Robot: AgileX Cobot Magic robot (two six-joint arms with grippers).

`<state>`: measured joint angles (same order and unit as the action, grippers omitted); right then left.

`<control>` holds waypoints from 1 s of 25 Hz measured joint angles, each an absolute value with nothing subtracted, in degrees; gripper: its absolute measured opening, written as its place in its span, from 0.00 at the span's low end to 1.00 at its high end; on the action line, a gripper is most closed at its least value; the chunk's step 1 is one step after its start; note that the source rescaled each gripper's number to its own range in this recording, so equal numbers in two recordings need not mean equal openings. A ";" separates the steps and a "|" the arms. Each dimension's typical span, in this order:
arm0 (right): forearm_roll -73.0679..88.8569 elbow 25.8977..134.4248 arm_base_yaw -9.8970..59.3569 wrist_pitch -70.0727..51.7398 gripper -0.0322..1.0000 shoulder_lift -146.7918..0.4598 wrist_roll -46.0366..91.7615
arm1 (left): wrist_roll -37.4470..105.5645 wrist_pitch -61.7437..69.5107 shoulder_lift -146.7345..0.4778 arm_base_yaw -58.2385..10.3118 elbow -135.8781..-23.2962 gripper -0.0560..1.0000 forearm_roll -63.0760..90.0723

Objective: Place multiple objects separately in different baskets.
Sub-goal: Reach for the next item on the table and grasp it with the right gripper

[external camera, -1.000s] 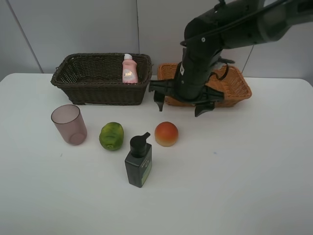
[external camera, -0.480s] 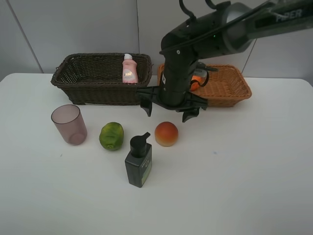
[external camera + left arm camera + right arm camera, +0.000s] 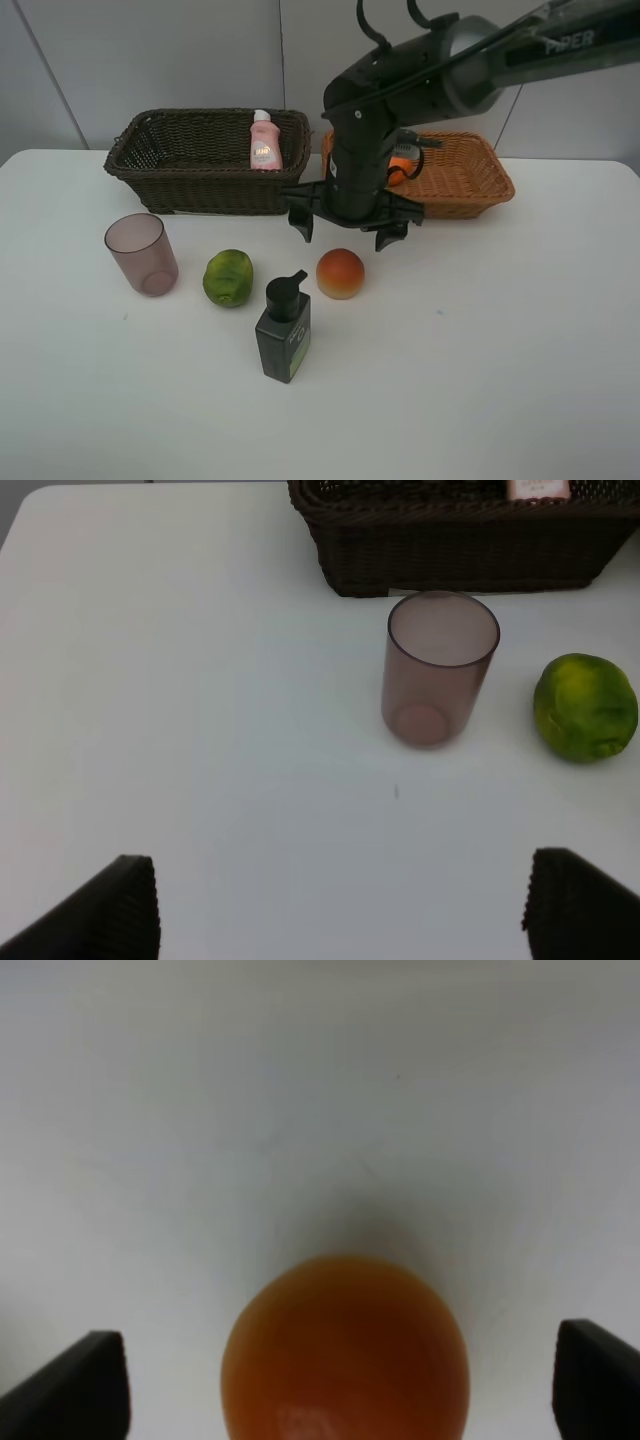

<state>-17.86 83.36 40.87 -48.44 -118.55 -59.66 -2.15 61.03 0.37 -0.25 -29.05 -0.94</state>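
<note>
Right gripper hovers just above the round red-yellow peach-like fruit, its black jaws spread wide and empty. In the right wrist view the peach-like fruit sits centred between the two fingertips. It rests on the white table, with the dark pump bottle just beside it and the green fruit beyond that. The small orange lies in the light orange-tan wicker basket, and the pink white-capped bottle in the deep dark-brown wicker basket. Left gripper, also spread and empty, hangs over bare table with the translucent mauve cup ahead of it.

If one finger meets the round fruit before the other, it probably rolls off toward the pump bottle. A descent slightly off-centre could clip the pump head and topple the bottle. A shallow grip above the widest part could squeeze the fruit out.
</note>
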 joint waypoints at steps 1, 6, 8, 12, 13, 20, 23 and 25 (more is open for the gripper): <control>-18.11 83.36 40.80 -48.44 0.88 -118.74 -59.66 | -2.15 61.03 0.37 -0.25 -29.05 0.95 -0.94; -18.48 83.36 40.00 -48.22 0.96 -119.99 -59.66 | -2.15 61.03 0.37 -0.25 -29.05 0.95 -0.94; -18.65 83.36 39.93 -47.92 0.96 -120.59 -59.80 | -2.15 61.03 0.37 -0.25 -29.05 0.95 -0.94; -18.71 83.36 39.93 -47.81 0.96 -122.11 -60.21 | -2.15 61.03 0.37 -0.25 -29.05 0.95 -0.94; -18.65 83.36 39.93 -47.69 0.96 -122.56 -60.21 | -2.15 61.03 0.37 -0.25 -29.05 0.95 -0.94; -17.76 83.36 39.14 -45.66 0.96 -123.89 -60.37 | -2.15 61.03 0.37 -0.25 -29.05 0.95 -0.94; -16.83 83.36 39.15 -44.52 0.96 -124.17 -60.37 | -2.15 61.03 0.37 -0.25 -29.05 0.95 -0.94; -16.69 83.36 39.15 -44.39 0.96 -124.45 -60.37 | -2.15 61.03 0.37 -0.25 -29.05 0.95 -0.94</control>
